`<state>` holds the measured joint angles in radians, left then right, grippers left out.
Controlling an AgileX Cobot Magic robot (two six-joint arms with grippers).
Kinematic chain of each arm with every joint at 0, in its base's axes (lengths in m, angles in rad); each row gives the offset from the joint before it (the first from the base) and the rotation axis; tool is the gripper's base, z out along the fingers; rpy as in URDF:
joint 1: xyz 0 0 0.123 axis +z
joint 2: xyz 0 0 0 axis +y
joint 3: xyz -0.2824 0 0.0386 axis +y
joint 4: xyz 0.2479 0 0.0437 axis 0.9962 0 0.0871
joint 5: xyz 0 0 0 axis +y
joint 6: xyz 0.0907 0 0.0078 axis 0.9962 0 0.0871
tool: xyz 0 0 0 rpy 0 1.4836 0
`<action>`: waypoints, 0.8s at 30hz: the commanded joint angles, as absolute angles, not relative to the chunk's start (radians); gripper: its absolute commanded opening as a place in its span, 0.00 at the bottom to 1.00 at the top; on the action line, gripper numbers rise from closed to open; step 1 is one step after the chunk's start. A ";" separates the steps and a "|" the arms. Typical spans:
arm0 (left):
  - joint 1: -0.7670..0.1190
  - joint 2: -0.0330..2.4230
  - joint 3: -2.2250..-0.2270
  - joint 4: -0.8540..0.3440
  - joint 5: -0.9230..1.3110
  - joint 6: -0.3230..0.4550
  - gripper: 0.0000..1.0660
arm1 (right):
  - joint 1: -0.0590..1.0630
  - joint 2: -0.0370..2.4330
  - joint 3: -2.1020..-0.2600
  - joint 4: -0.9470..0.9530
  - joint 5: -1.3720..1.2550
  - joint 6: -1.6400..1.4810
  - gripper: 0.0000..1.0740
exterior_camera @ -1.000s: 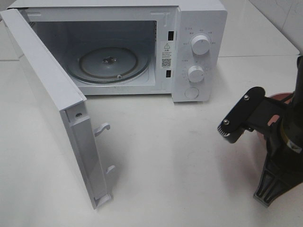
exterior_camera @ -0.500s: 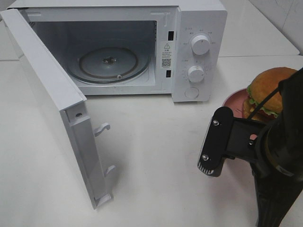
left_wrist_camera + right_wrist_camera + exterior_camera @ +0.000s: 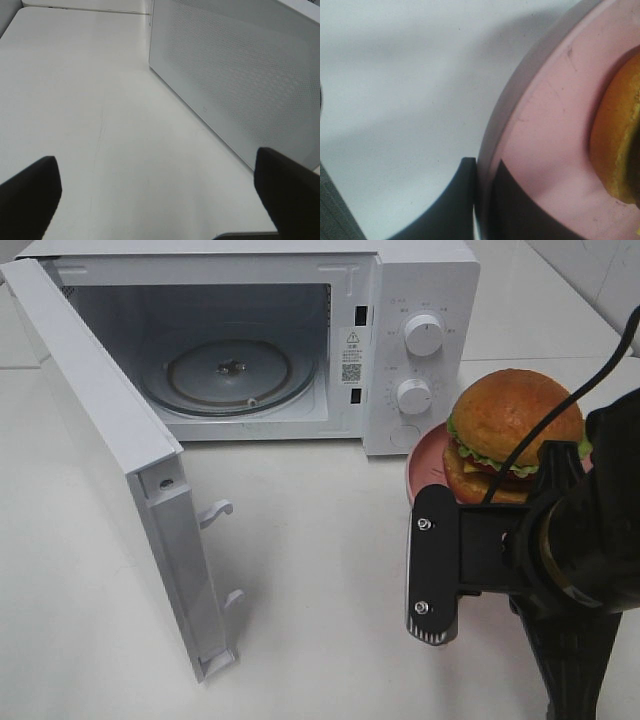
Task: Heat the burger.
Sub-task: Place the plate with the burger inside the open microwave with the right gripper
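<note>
The white counter (image 3: 330, 580) carried everything. At its back edge stood a white microwave (image 3: 455, 295), its cavity open to the front. Its door (image 3: 90, 420) was swung fully out toward the counter's left edge, with two latch hooks (image 3: 216, 510) showing on its inner face. Inside, the round glass turntable (image 3: 230, 380) lay bare.

The right arm (image 3: 590, 550) came in from the counter's front right corner, black and bulky, hiding part of what lay behind it. A pink plate (image 3: 425, 465) sat by the right edge, just in front of and to the right of the microwave's control panel. In the right wrist view the right claw (image 3: 482, 200) was pressed together on the rim of that plate (image 3: 545, 135), one finger under the rim and one over it. Whether the plate was clear of the counter could not be told.

The burger (image 3: 510, 415) rested on the plate, upright, with golden bun on top, green lettuce frill and yellow cheese beneath. Its bun edge (image 3: 615, 145) lay near the pinched rim but apart from the fingers.

The left claw (image 3: 160, 200) appeared only in its own wrist view, its fingers (image 3: 27, 195) spread wide above bare counter, holding nothing, beside a white panel (image 3: 240, 75) with fine dots.

On the control panel sat two round knobs, upper (image 3: 424, 334) and lower (image 3: 413, 396), with a round button (image 3: 405, 436) below.
</note>
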<state>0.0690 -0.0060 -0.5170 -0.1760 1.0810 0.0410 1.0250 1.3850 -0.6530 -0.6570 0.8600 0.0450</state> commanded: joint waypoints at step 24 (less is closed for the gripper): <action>0.068 -0.012 -0.515 -0.178 1.066 0.040 0.94 | 1.022 1.373 -0.655 -0.706 0.641 -0.298 0.00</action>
